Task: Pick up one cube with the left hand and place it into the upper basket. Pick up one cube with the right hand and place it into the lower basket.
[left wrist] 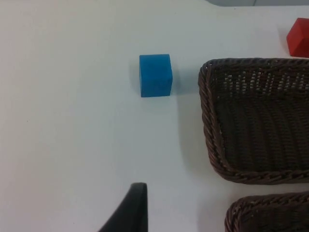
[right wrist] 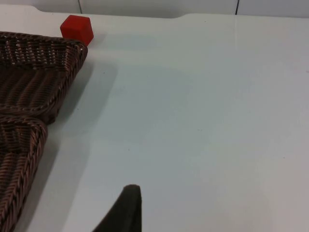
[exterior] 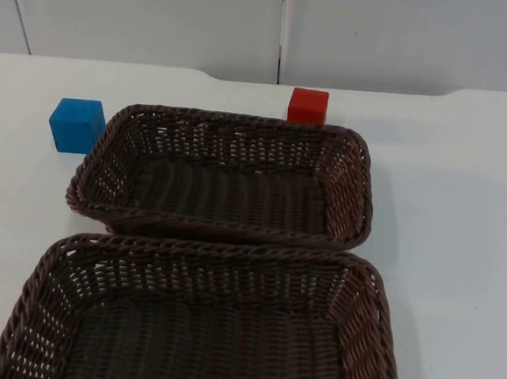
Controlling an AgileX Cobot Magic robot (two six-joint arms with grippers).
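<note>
No logos or writing anywhere that I can read. Starting on the left, the blue foam-looking cube point(exterior: 76, 125) sits on the white table top point(exterior: 462, 223), just beside the left rim of the upper dark brown woven wicker basket point(exterior: 351, 175), not touching it. The left gripper point(left wrist: 126, 212) hangs over bare table near that cube, just one black fingertip poking in, so can't tell how wide it's spread, but it hasn't got anything. The small red cube point(exterior: 307, 105) sits right behind the upper basket's back rim, bottom edge hidden by the weave. The lower dark brown woven wicker basket point(exterior: 375, 313) is cut off at the frame edge. The right gripper point(right wrist: 123, 210) is over bare table right of the baskets, same deal, can't tell its spread.
</note>
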